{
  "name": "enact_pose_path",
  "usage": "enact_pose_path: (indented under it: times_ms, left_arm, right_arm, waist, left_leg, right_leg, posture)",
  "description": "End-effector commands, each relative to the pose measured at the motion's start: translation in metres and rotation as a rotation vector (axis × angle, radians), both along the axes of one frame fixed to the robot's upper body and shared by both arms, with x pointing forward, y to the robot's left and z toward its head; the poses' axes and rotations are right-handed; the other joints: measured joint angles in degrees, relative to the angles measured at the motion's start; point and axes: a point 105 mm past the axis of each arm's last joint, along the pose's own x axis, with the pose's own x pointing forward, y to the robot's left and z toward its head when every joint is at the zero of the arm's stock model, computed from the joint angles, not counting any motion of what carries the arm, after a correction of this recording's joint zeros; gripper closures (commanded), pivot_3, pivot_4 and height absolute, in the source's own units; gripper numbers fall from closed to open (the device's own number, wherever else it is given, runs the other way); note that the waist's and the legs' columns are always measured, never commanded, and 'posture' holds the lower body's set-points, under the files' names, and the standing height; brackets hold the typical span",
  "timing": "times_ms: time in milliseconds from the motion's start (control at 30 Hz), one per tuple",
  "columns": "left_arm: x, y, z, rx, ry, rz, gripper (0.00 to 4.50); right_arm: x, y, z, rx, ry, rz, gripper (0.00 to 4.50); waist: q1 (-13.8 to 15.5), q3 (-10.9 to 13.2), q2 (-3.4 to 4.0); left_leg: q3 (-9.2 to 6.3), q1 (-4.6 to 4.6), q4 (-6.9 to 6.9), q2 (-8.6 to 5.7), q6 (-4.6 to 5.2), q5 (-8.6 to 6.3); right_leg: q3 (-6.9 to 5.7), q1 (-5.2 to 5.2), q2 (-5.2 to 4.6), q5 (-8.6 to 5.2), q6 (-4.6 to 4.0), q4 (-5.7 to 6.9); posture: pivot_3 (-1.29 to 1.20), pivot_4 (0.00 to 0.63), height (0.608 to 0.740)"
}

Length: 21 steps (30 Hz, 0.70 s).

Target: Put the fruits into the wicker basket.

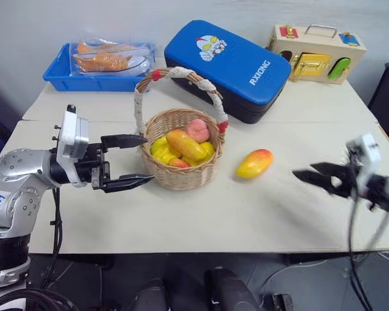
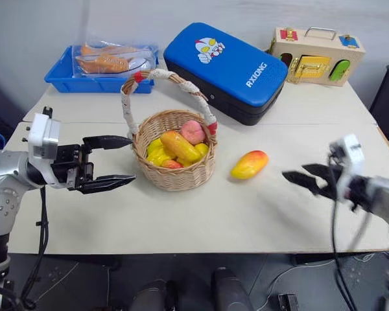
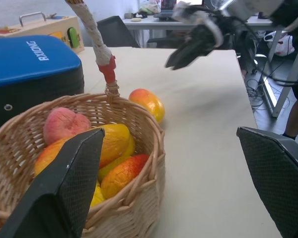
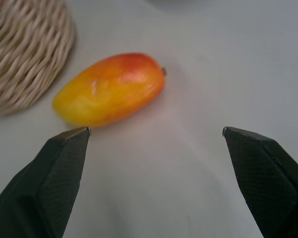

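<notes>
One mango [image 1: 253, 163] is left on the tabletop [image 1: 201, 214] beside the wicker basket [image 1: 181, 176]; peach [image 1: 197, 130] and other mango already inside. Right claw [image 1: 319, 176] is held apart, empty, aimed at it; left claw [image 1: 131, 162] apart beside the basket. Next: closing in and clamping across the mango's narrow width is called for.

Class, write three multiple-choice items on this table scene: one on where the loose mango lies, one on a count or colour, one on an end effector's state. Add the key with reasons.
1. Where does the loose mango lie?
A. in the blue tray
B. on the table, between the wicker basket and the right end effector
C. on the blue case

2. How many mangoes lie outside the basket?
A. none
B. one
C. three

3. What state is the left end effector in?
A. open and empty
B. shut on the peach
C. shut on the basket handle

Key: B, it rests on bare tabletop beside the basket; B, the other fruit is inside; A, its fingers stand apart beside the basket, holding nothing.
</notes>
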Motion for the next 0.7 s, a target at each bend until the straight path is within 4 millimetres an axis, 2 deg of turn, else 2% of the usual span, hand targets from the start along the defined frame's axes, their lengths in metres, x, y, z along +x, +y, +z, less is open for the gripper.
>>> enact_pose_path:
  times_ms: [33,133,300,400,533,600,667,700]
  left_arm:
    - [-0.010,-0.004,0.007,-0.015,-0.038,-0.007,0.00]
    - [-0.014,-0.002,0.006,-0.017,-0.034,0.013,0.00]
    - [-0.019,0.001,0.006,-0.018,-0.031,0.041,0.00]
    - [-0.020,0.001,0.006,-0.019,-0.035,0.055,0.00]
    - [-0.021,0.003,0.007,-0.020,-0.041,0.066,0.00]
    - [-0.021,0.005,0.007,-0.027,-0.043,0.076,0.00]
    - [-0.023,0.009,0.008,-0.051,-0.031,0.090,0.00]
    - [-0.023,0.010,0.007,-0.058,-0.026,0.093,0.00]
  right_arm:
    - [0.014,0.010,-0.003,0.090,0.147,-0.114,0.06]
    - [0.019,0.034,-0.015,0.059,0.252,-0.084,0.06]
    - [0.027,0.066,-0.024,0.070,0.306,-0.037,0.06]
    - [0.025,0.087,-0.036,0.021,0.348,0.030,0.65]
    - [0.023,0.096,-0.036,0.028,0.346,0.086,1.90]
    - [0.027,0.095,-0.014,0.073,0.192,0.141,1.93]
    - [0.005,0.092,0.015,-0.057,-0.073,0.365,1.93]
    - [-0.007,0.095,0.017,-0.113,-0.126,0.466,1.93]
  waist:
    - [0.18,-0.01,0.01]
    - [0.86,-0.01,0.01]
    - [1.21,-0.01,0.01]
    - [1.15,-0.01,0.00]
    - [1.07,-0.05,-0.06]
    - [1.08,-0.06,-0.07]
    - [1.33,0.01,0.04]
    - [1.85,0.11,0.20]
  left_leg:
    - [-0.02,-0.29,-0.01,0.00,-0.02,0.04]
    - [-0.06,-0.77,0.04,-0.03,-0.03,0.08]
    - [-0.11,-0.99,0.01,-0.01,-0.04,0.02]
    - [-0.09,-1.02,0.14,-0.03,0.01,0.02]
    - [-0.10,-1.01,0.23,-0.05,0.10,0.11]
    - [-0.10,-1.01,0.23,-0.07,0.14,0.15]
    - [-0.10,-1.03,0.17,-0.10,0.15,0.15]
    - [-0.14,-1.09,0.11,-0.12,0.17,0.13]
  right_leg:
    - [-0.01,-0.30,0.00,0.00,0.00,0.06]
    - [0.01,-0.96,-0.03,0.01,0.03,0.48]
    - [-0.02,-1.07,-0.01,0.00,0.04,0.28]
    - [-0.01,-1.06,-0.01,0.00,0.04,0.29]
    - [0.00,-0.94,-0.01,0.01,0.03,0.23]
    - [0.01,-0.92,-0.02,0.02,0.00,0.22]
    - [0.00,-0.94,-0.01,0.02,0.00,0.16]
    - [-0.02,-0.95,-0.02,0.03,0.01,0.06]
  posture:
    - [0.00,0.150,0.740]
    - [0.00,0.150,0.740]
    - [0.00,0.150,0.740]
    - [0.00,0.150,0.740]
    - [0.00,0.150,0.740]
    - [0.00,0.150,0.740]
    - [0.00,0.150,0.740]
    - [0.00,0.150,0.740]
